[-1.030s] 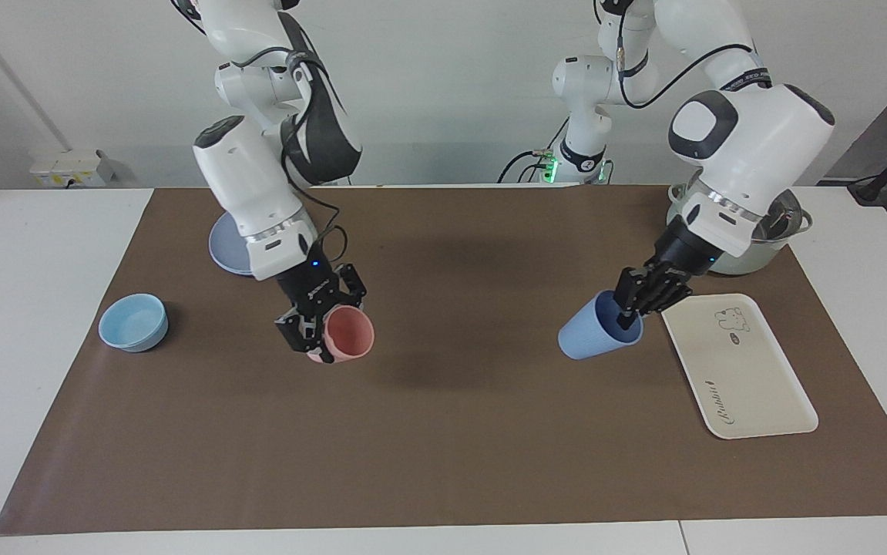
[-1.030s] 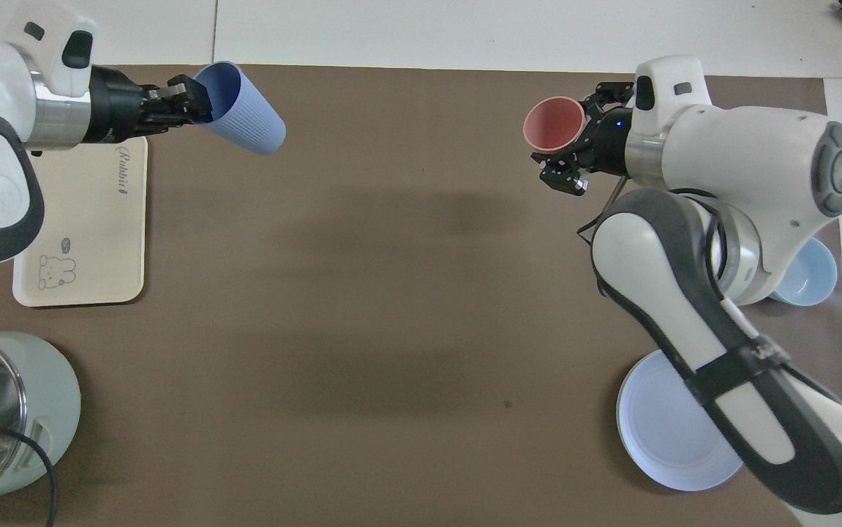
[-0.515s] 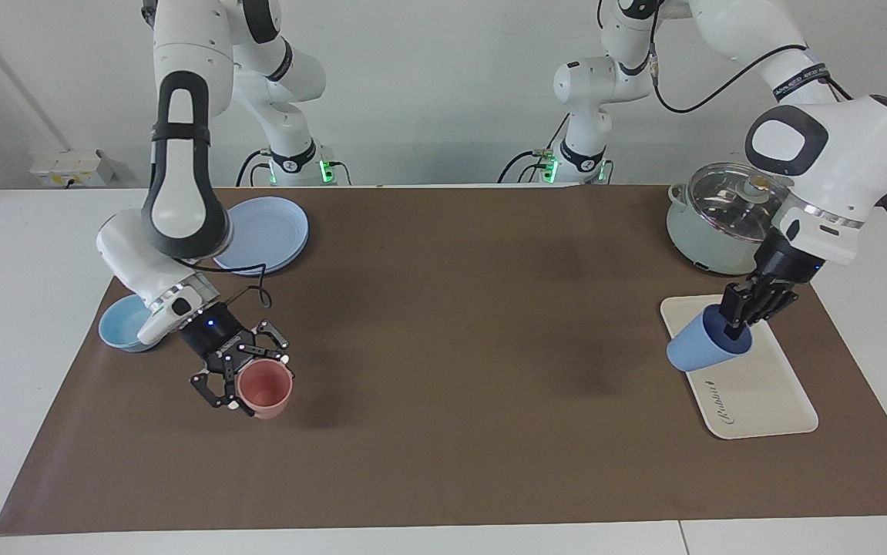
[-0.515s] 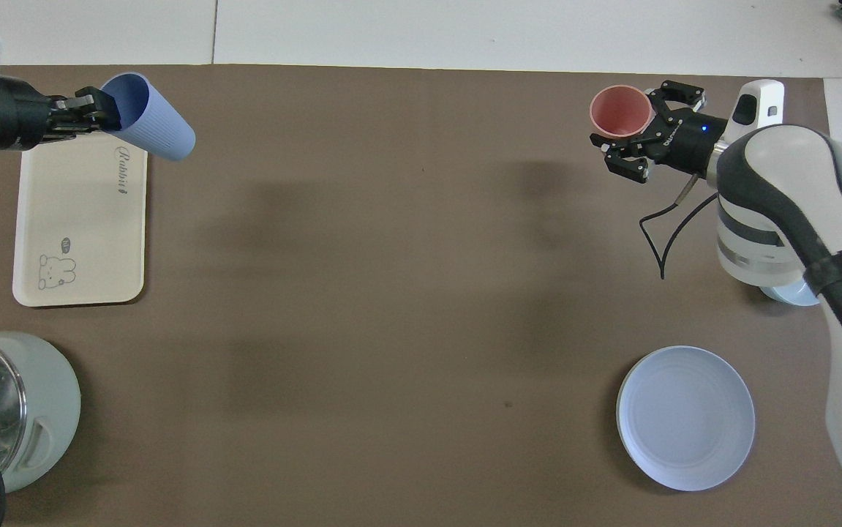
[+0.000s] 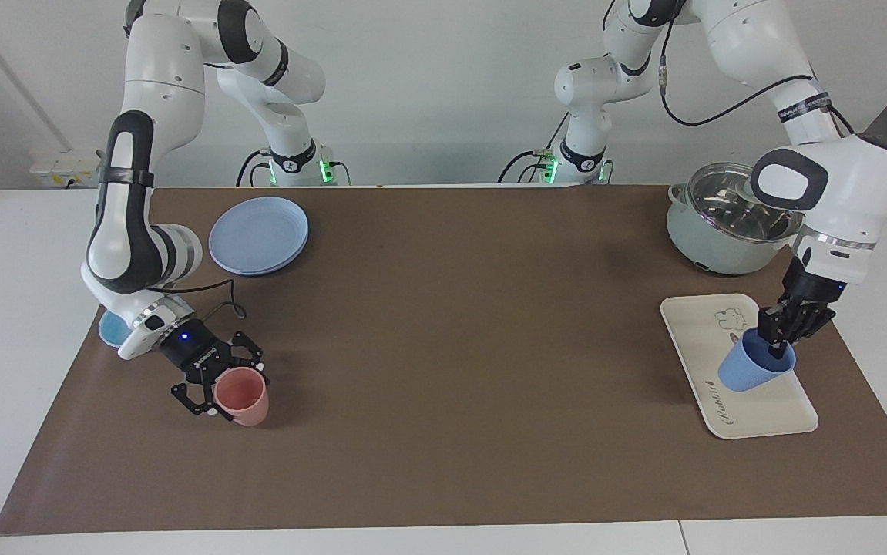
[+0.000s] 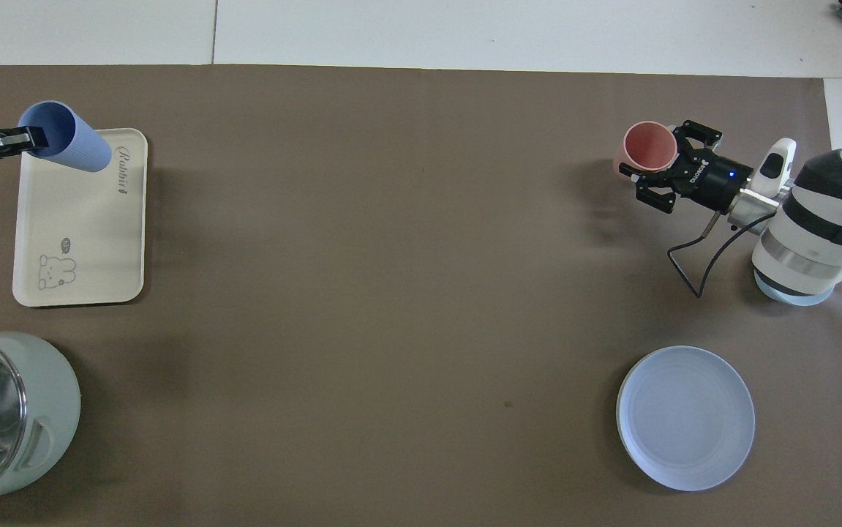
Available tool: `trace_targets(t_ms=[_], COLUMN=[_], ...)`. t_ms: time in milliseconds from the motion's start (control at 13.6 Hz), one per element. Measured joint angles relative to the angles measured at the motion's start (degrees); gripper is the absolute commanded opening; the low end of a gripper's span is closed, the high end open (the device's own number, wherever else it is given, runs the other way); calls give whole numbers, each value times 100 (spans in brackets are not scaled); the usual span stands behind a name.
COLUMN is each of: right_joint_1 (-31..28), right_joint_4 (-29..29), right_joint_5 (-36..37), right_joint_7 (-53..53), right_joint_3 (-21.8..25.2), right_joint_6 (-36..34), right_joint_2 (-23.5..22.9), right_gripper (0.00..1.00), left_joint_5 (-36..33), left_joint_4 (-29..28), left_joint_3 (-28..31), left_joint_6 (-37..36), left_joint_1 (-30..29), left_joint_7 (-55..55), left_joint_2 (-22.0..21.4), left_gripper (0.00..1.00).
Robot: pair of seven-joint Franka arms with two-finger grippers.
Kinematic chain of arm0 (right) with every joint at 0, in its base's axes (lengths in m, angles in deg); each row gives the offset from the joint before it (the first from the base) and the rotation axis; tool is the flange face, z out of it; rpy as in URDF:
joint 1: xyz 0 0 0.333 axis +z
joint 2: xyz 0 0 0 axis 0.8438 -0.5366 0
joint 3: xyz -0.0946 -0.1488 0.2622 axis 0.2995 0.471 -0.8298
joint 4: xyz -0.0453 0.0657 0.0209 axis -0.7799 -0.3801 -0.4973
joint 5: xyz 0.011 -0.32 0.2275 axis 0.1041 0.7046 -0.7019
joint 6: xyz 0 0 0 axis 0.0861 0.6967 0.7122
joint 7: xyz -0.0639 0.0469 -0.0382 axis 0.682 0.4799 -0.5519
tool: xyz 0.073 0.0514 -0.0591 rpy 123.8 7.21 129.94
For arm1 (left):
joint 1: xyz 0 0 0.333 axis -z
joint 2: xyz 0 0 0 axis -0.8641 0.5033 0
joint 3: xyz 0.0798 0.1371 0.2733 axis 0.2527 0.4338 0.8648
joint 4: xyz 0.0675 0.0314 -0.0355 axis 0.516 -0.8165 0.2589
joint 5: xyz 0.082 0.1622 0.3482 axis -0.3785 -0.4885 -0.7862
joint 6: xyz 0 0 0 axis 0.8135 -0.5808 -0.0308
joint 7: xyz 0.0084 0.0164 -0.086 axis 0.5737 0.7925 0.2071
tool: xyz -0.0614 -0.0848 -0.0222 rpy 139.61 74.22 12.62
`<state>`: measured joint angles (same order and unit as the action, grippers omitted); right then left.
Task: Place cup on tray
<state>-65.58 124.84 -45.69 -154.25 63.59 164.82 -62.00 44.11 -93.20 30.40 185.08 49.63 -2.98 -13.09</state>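
The periwinkle-blue cup (image 5: 753,371) (image 6: 69,139) is tilted, its base low over the cream-white tray (image 5: 768,412) (image 6: 77,227) at the left arm's end of the table. I cannot tell whether it touches the tray. My left gripper (image 5: 780,347) (image 6: 25,137) is shut on the cup's rim, above the tray. My right gripper (image 5: 224,383) (image 6: 666,162) is shut on a salmon-pink tumbler (image 5: 243,395) (image 6: 646,145), low at the brown mat toward the right arm's end.
A pale-green pot (image 5: 720,231) (image 6: 11,410) stands nearer the robots than the tray. A round blue plate (image 5: 259,234) (image 6: 685,417) lies at the right arm's end. A light-blue bowl (image 5: 110,330) (image 6: 794,296) is partly hidden under the right arm.
My left gripper has carried the blue cup from beside the tray to over it and lower. My right gripper has moved the pink tumbler down and toward the right arm's end.
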Motion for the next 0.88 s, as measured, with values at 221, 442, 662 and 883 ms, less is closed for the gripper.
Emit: trace_targets(t_ms=[221,442,662,883], right_joint_1=[-179,-192,-192,-191], right_joint_4=[161,211,305,336], right_joint_5=[-65,-80,-106,-117], right_joint_7=[-179,-192,-339,-381], right_joint_3=[0,-8,-11,-12], right_joint_6=[-217,-229,-229,-229], right_joint_2=[1,12,32,52], right_gripper=[0,0,100,100], left_joint_5=[-7,-83,-99,-99], left_joint_4=[-3,-3,-3,-2], left_joint_3=[5,4,-7,-27], left_joint_6=[409,439,398,285], left_joint_1=[-192,-425,-502,-503], left_joint_7=[-164,-458,-486,-254], left_joint_2=[357,569,673,678], left_gripper=[0,0,0,0])
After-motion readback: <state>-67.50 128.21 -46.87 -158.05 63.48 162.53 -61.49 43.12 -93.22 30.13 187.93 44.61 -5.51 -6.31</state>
